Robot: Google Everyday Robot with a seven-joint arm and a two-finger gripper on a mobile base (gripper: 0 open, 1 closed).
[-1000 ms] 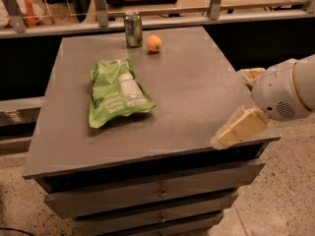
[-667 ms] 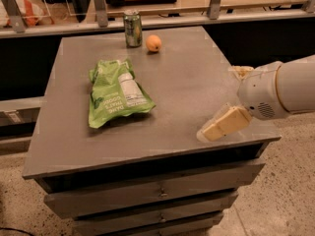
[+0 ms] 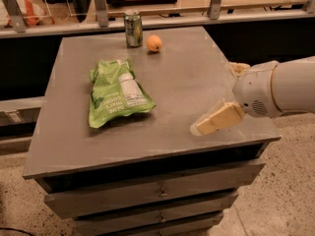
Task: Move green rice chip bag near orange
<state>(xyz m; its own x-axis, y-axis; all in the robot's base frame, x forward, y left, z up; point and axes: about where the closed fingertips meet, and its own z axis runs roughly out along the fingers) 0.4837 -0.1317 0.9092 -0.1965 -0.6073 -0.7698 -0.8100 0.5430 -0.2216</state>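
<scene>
My hand (image 3: 215, 97) hovers empty, fingers (image 3: 219, 119) apart, over the tabletop's (image 3: 187, 82) right edge, well apart from the bag (image 3: 117, 93) lying flat left of centre; the orange (image 3: 154, 43) sits at the back beside the can (image 3: 133, 28), so I judge a leftward reach comes first.

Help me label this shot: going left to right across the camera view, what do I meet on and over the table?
green rice chip bag → drink can → orange → gripper, over the table's right front part.

drink can (image 3: 133, 28) on grey cabinet (image 3: 197, 82)
</scene>
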